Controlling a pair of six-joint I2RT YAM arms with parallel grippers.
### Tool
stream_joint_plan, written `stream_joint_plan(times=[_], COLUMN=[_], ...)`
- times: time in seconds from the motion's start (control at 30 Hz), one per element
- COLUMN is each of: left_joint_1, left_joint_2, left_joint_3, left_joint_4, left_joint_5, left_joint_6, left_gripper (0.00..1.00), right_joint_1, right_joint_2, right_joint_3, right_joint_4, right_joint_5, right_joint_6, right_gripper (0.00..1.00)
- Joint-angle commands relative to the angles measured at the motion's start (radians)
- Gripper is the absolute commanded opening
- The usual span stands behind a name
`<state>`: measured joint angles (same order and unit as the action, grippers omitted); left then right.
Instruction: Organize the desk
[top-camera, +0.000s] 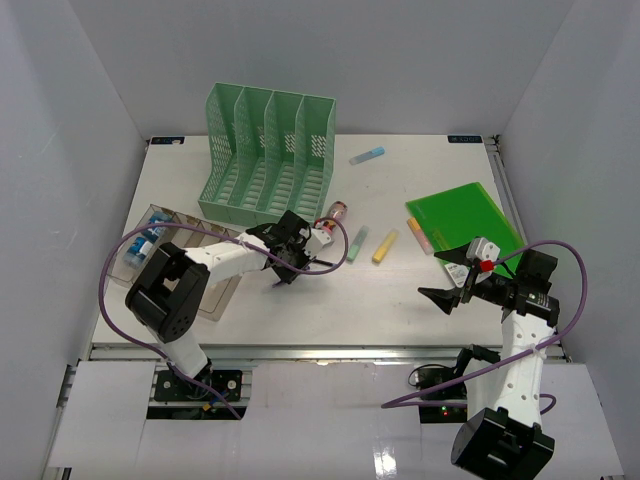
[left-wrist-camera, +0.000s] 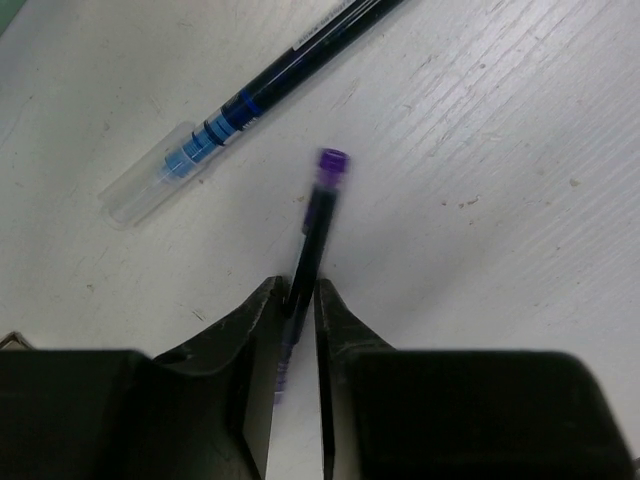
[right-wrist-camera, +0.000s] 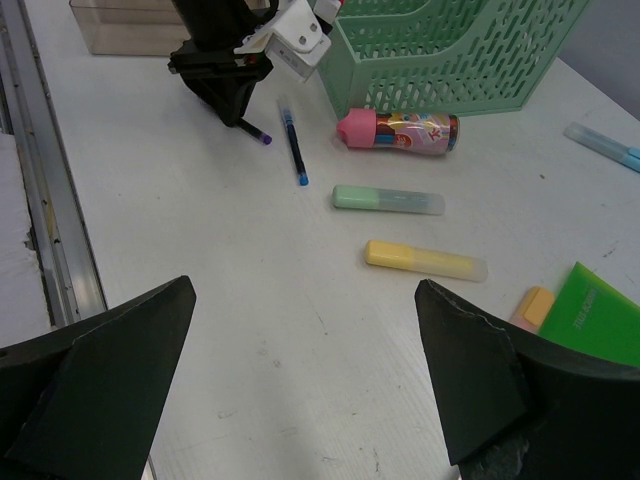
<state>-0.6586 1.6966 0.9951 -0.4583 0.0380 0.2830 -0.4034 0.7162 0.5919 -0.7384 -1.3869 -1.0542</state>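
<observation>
Our arms are white links (top-camera: 225, 258) with black joints (top-camera: 165, 300), a purple cable (top-camera: 102, 288) trailing behind each gripper. Our left gripper (left-wrist-camera: 300, 292) and right gripper (right-wrist-camera: 305, 290) carry black wedge-shaped fingers (right-wrist-camera: 110, 350); a red button (top-camera: 487, 266) sits behind the right.

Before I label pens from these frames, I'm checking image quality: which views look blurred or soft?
Left wrist: the purple pen is smeared, the blue pen crisper. Right wrist: its own fingers are dark and soft, the yellow highlighter sharp. Top external: evenly lit and sharp.
</observation>
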Motion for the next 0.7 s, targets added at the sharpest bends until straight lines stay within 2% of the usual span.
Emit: stream_joint_plan(times=[0.0, 0.07, 0.2, 0.37, 0.47, 0.67], left_joint_1=[-0.001, -0.002, -0.001, 0.027, 0.092, 0.313], left_joint_2=[-0.032, -0.059, -0.141, -0.310, -0.402, -0.604], left_joint_3=[-0.033, -0.043, -0.056, -0.047, -0.052, -0.106], left_joint_4=[-0.017, -0.027, -0.056, -0.116, -0.115, 0.013], left_joint_5=[-0.023, -0.023, -0.023, -0.136, -0.232, -0.220], left_joint_6=[-0.047, -0.067, -0.107, -0.126, -0.111, 0.067], left_gripper=[0.13, 0.01, 0.00, 0.00, 0.00, 0.00], right_joint_1=[0.003, 0.003, 0.003, 0.003, 0.003, 0.003], right_joint_2=[-0.003, -0.004, -0.004, 0.000, 0.003, 0.003], right_joint_3=[0.013, 0.013, 0.013, 0.011, 0.013, 0.011], right_joint_4=[-0.004, -0.004, -0.003, -0.004, -0.003, 0.005], right_joint_5=[-0.014, -0.014, -0.015, -0.022, -0.023, -0.028], right_joint_6=[0.002, 0.002, 0.002, 0.006, 0.010, 0.022], right_gripper=[0.98, 0.98, 0.98, 0.98, 0.98, 0.98])
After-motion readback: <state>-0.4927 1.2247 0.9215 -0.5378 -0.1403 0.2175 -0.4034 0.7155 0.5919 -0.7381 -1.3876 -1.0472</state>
